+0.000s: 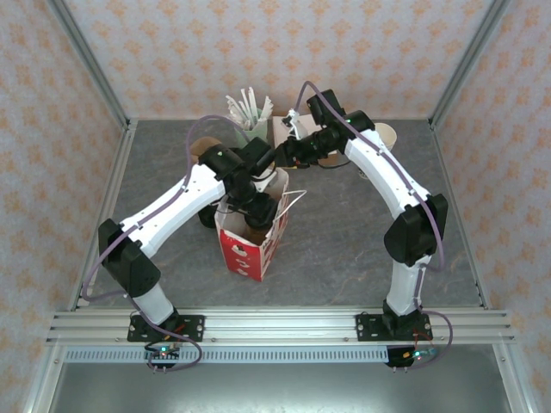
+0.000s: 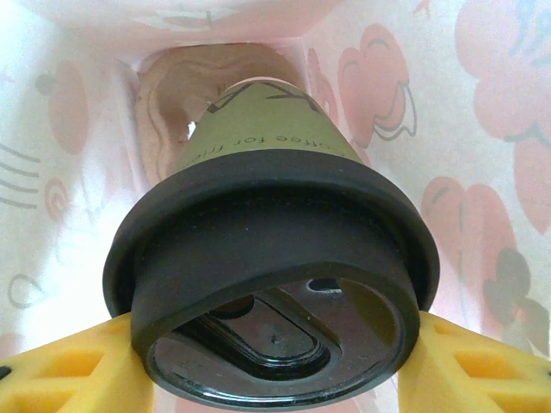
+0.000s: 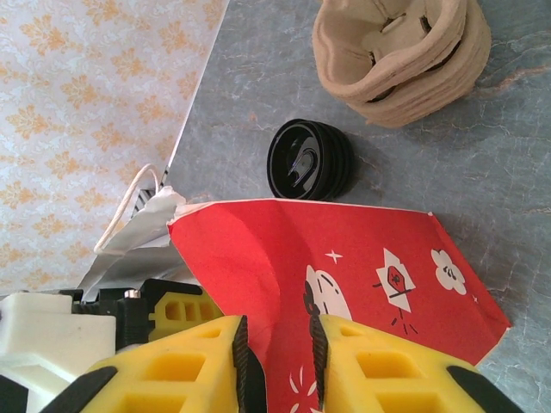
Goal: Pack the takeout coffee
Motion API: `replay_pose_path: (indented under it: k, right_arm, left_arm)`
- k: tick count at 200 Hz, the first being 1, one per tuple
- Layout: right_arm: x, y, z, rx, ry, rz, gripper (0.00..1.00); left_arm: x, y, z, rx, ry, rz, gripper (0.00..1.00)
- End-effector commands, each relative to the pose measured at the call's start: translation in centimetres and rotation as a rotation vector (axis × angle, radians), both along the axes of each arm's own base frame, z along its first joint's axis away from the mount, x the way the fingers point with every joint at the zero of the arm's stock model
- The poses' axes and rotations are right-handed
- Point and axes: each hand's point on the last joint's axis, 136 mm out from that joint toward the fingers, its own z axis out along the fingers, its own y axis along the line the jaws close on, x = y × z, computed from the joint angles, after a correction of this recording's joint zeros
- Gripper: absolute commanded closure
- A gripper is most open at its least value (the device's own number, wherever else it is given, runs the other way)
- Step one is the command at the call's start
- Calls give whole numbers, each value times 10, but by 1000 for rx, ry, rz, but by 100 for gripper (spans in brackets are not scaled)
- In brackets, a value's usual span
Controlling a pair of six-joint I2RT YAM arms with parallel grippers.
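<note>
The takeout coffee [image 2: 258,142], a small olive-green cup with a black lid [image 2: 258,249], tilts lid-first toward the left wrist camera. My left gripper [image 2: 275,344] is shut on its lid, a yellow finger [image 2: 69,370] on each side. The white printed inside of the red-and-white bag [image 2: 482,129] surrounds the cup. From above, my left gripper [image 1: 250,211] reaches down into the standing bag [image 1: 250,249]. My right gripper [image 3: 277,344] is at the bag's back rim [image 1: 282,159], jaws narrowly open astride a fold of the red wall [image 3: 362,249].
A stack of black lids [image 3: 308,160] lies on the grey table to the left of the bag. A pile of cardboard cup carriers [image 3: 400,56] sits beyond it. A holder of white straws [image 1: 250,112] and a cream cup [image 1: 386,136] stand along the back wall.
</note>
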Motion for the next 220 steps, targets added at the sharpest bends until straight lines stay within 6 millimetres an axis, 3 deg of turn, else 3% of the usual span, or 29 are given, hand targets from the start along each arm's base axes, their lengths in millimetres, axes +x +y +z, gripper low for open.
replay_pose_path:
  k: [1,106,175,181,220]
  right_arm:
    - [-4,4,19,36,-26,11,71]
    - [-13,8,12,37,12,43,68]
    - [-16,9,10,42,24,50,68]
    - [-16,9,10,41,23,50,68]
    - [-17,8,10,40,20,51,68]
  left_arm:
    - [-3,2,-13,51,44,-23,47]
    - [19,10,-18,170,46,43,48]
    - [31,0,-23,167,46,44,48]
    - [33,-2,-34,185,75,37,48]
    - [31,-1,-47,218,114,6,49]
